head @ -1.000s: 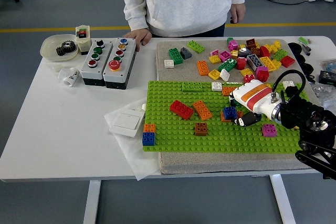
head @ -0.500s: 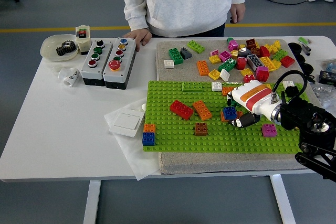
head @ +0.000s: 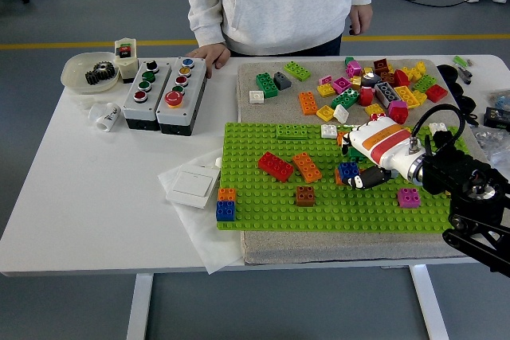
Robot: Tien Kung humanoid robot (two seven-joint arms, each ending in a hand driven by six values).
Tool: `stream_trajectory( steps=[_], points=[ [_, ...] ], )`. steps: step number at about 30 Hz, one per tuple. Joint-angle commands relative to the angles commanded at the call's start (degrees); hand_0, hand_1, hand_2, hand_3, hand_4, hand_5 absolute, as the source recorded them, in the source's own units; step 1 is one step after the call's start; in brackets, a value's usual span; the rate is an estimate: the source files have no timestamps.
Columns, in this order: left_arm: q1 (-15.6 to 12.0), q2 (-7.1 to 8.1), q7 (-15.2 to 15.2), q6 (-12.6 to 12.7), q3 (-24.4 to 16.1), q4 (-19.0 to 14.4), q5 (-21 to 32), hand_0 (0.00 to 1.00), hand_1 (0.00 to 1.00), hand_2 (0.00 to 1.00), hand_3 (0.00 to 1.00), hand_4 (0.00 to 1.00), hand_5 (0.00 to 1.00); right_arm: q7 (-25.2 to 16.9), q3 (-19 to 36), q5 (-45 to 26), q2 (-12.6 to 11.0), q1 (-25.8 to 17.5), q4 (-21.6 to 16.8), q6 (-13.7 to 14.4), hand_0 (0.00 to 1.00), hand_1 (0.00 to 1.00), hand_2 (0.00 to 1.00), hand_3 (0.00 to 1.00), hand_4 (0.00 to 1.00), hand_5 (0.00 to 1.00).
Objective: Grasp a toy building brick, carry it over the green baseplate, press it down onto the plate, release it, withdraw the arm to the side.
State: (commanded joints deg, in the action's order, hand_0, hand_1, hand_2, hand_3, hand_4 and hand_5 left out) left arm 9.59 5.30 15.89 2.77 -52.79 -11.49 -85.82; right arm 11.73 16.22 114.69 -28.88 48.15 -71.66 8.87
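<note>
The right robot hand (head: 362,166), fingers curled, rests on a blue brick (head: 348,170) atop the studded green baseplate (head: 263,197); its grip cannot be told.

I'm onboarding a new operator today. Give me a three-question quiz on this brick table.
1. True or false: the right robot hand is over the green baseplate.
2. Which brick sits nearest its fingertips? A red brick, B blue brick, C brown brick.
3. Fill in: the person's hand rests on the table beside the ____ box.

Key: 1 true. 2 B, the blue brick. 3 button; the button box.
</note>
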Motion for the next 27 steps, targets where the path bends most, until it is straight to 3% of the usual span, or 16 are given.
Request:
stream_trajectory(
  steps=[18, 21, 26, 27],
  points=[
    [0.2, 0.04, 0.0, 0.0, 0.0, 0.0, -0.1, 0.784, 0.772, 0.774, 0.585, 0.62, 0.619, 0.3, 0.1, 0.5, 0.1, -0.2, -0.6, 0.3, 0.48, 0.595, 0.685, 0.632, 0.911, 0.495],
    [0.2, 0.05, -0.1, 0.0, 0.1, 0.0, 0.1, 0.783, 0.771, 0.774, 0.584, 0.619, 0.617, 1.2, 1.3, 0.5, -1.0, -1.4, -2.7, 1.1, 0.492, 0.595, 0.69, 0.639, 0.913, 0.495],
    [0.0, 0.16, -0.3, 0.2, 0.2, 0.1, 0.4, 0.783, 0.771, 0.774, 0.584, 0.619, 0.617, 5.0, 4.2, -0.6, -4.0, -4.5, -9.9, 3.8, 0.492, 0.595, 0.69, 0.639, 0.913, 0.495],
    [0.0, 0.15, -0.3, 0.2, 0.1, 0.1, 0.3, 0.782, 0.771, 0.773, 0.585, 0.619, 0.618, 5.9, 4.7, -1.4, -4.7, -5.2, -11.4, 4.4, 0.559, 0.621, 0.716, 0.661, 0.917, 0.499]
  ],
)
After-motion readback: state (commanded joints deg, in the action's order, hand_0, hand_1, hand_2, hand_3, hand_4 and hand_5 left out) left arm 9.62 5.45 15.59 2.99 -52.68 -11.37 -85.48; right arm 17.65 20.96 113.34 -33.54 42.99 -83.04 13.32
